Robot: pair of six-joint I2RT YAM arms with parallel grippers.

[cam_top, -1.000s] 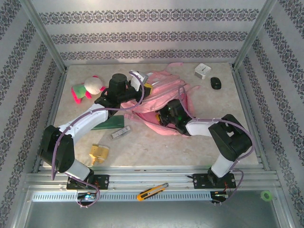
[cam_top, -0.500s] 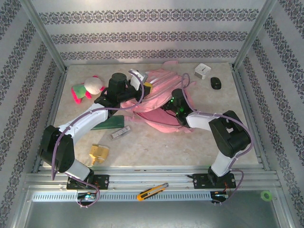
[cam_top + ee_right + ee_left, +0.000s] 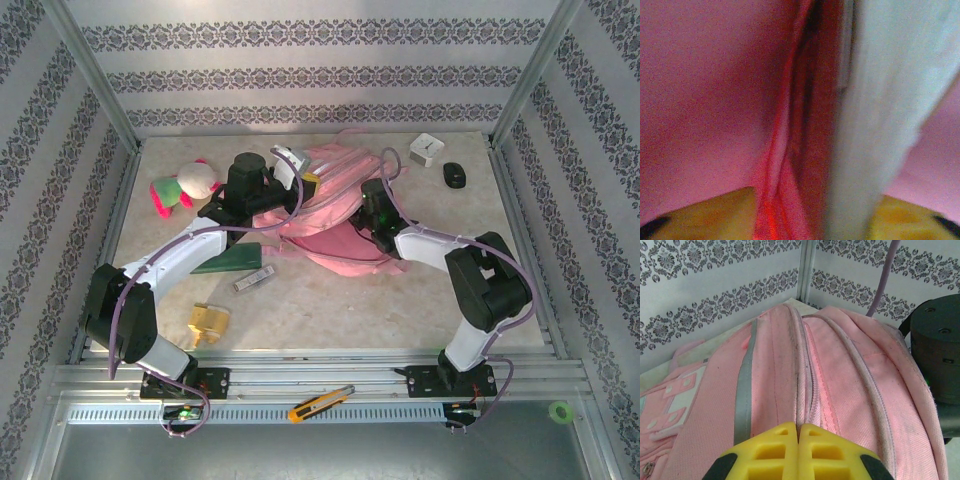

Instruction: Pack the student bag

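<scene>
Right end effector (image 3: 368, 203) amid student bag (image 3: 330, 170) folds.

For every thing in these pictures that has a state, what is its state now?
student bag: lying down, mouth gaping open toward the arms.
left end effector: shut, seemingly pinching the bag's top seam.
right end effector: open, astride a fold of the bag.
plush toy: lying on its side.
utility knife: lying flat; blade too small to tell.
</scene>
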